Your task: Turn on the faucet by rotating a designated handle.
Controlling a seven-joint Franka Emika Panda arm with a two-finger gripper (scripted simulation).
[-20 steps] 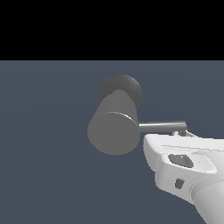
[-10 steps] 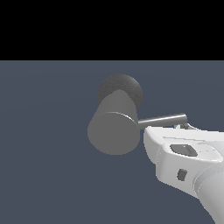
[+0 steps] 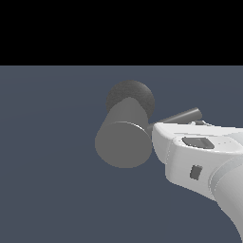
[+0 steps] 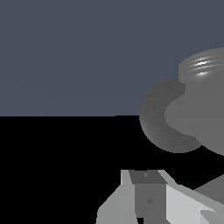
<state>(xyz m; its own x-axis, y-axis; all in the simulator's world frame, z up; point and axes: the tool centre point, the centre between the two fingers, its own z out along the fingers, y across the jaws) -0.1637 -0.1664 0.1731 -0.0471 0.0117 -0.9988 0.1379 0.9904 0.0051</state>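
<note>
The faucet [image 3: 124, 142] is a thick matte grey cylinder with its flat round end toward the camera and a darker rounded base [image 3: 132, 95] behind. The handle [image 3: 182, 116], a thin grey rod, sticks out toward the exterior view's right and slopes upward to its tip. My gripper [image 3: 198, 124] sits under the rod's outer part, behind the white hand [image 3: 190, 152], which hides the fingers and where they touch the rod. In the wrist view the faucet [image 4: 199, 105] fills the side of the frame, with one grey finger [image 4: 148, 192] in the foreground.
A flat dark blue-grey floor [image 3: 52, 156] stretches around the faucet, with black background above it. The white arm [image 3: 228, 190] comes in from the exterior view's lower right corner.
The handle's tip has swung upward from nearly level to a clear upward slope. The white hand has risen with it and moved slightly closer to the cylinder.
</note>
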